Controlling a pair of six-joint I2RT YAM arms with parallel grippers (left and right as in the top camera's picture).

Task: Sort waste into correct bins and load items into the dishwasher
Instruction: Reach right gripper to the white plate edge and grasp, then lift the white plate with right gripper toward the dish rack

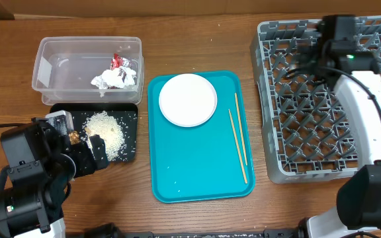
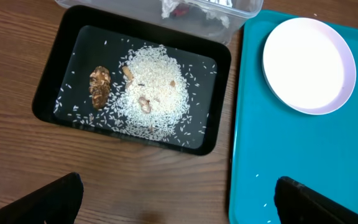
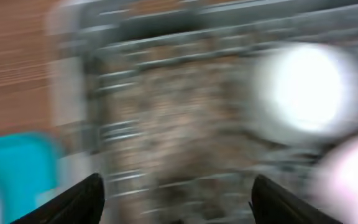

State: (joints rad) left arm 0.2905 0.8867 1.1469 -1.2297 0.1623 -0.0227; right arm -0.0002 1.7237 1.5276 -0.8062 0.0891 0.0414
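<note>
The white plate [image 1: 188, 99] lies flat at the far end of the teal serving tray [image 1: 197, 178], with the wooden chopsticks [image 1: 240, 135] along its right side and the grey dish rack [image 1: 296, 112] just beside. The plate looks rigid, smooth and probably slippery, best pinched at its rim. The chopsticks are light and may roll, so they are best gripped together across the middle. The left gripper [image 2: 179, 198] hangs spread wide near the black tray [image 2: 48, 93]; the right gripper [image 3: 176, 199], over the rack, has its fingers apart and empty
</note>
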